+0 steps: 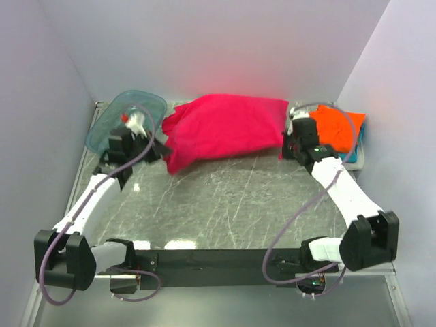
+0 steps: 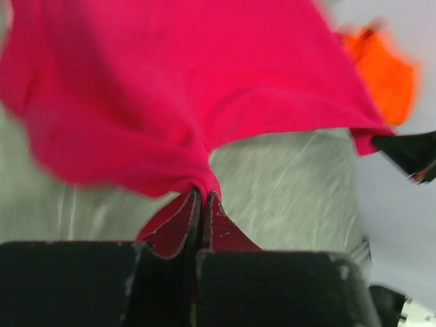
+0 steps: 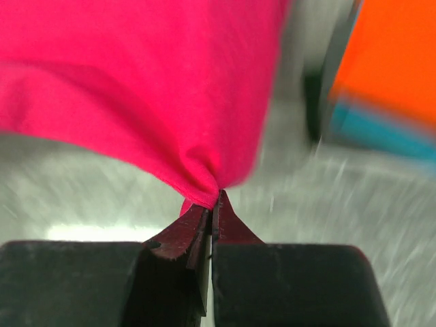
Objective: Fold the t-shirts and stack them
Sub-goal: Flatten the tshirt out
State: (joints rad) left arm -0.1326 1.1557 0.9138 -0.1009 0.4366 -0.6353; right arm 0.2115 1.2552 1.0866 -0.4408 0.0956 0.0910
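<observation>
The crimson-magenta t-shirt (image 1: 221, 129) hangs stretched between my two grippers above the back of the table. My left gripper (image 1: 162, 146) is shut on its left edge; in the left wrist view (image 2: 203, 194) the cloth (image 2: 184, 88) bunches at the closed tips. My right gripper (image 1: 287, 144) is shut on its right edge; in the right wrist view (image 3: 216, 199) the cloth (image 3: 136, 82) bunches at the tips. A folded orange t-shirt (image 1: 337, 129) lies at the back right on top of a teal one (image 1: 361, 133); both show in the right wrist view, orange (image 3: 395, 54) above teal (image 3: 381, 133). No grey-white shirt shows.
A translucent teal plastic tub (image 1: 126, 119) stands at the back left, just behind my left gripper. White walls enclose the table on the left, back and right. The marbled tabletop (image 1: 231, 197) lies under the shirt.
</observation>
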